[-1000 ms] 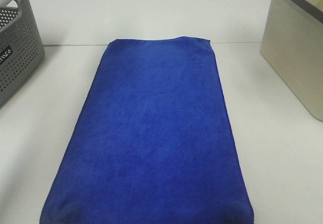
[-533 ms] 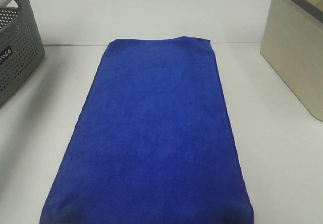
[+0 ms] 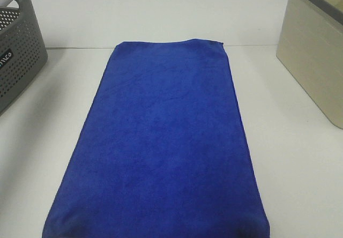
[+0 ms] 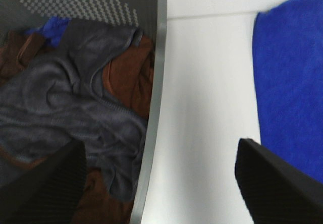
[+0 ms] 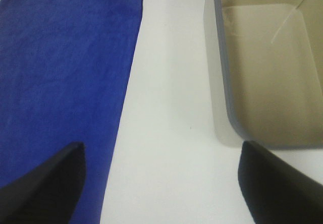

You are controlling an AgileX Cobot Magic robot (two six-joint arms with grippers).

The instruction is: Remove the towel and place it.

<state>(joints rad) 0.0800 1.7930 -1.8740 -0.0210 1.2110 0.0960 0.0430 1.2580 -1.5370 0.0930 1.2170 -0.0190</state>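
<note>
The deep blue towel [image 3: 163, 141] lies flat and spread along the middle of the white table, its near end running out of the exterior view. Neither gripper shows in that view. In the left wrist view the left gripper [image 4: 161, 183] is open and empty, high above the grey basket's rim [image 4: 154, 108], with the towel [image 4: 290, 82] off to one side. The right gripper [image 5: 161, 183] is open and empty too, hanging above bare table between the towel's edge [image 5: 60, 72] and the beige bin [image 5: 267, 67].
A grey perforated basket [image 3: 19, 50] at the far left holds grey cloth [image 4: 60, 108] and brown cloth [image 4: 126, 72], with a bit of blue fabric [image 4: 48, 27] at the back. The beige bin [image 3: 316, 56] stands at the far right, nothing showing inside it.
The dark gripper tips seen at the top edge of the exterior view a second ago have gone out of frame. The towel has not moved.
</note>
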